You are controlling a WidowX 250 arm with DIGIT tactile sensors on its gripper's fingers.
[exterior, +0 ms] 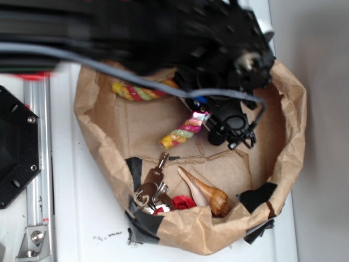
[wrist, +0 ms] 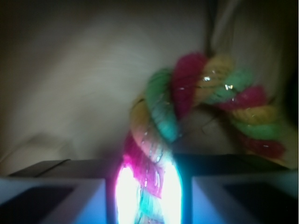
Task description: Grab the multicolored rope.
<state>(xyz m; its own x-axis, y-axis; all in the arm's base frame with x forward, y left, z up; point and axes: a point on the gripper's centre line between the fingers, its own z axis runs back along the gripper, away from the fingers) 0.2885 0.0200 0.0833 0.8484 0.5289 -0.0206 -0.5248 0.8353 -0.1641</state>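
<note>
The gripper [wrist: 148, 196] is pinching the multicolored rope [wrist: 159, 140]: in the wrist view one end of the rope sits brightly lit between the two fingers [wrist: 51, 198], which press in on it from either side. From that pinch the rope runs away from the gripper, rises, then bends over to the right in an arch, so its long axis near the grip points straight out ahead of the fingers.

In the exterior view the arm hangs over a brown paper bag [exterior: 294, 125]. A short striped length [exterior: 182, 131] shows just left of the gripper [exterior: 232, 131], and another stretch lies farther back under the arm. The grasp looks made; lifting should follow the rope's near end upward.
</note>
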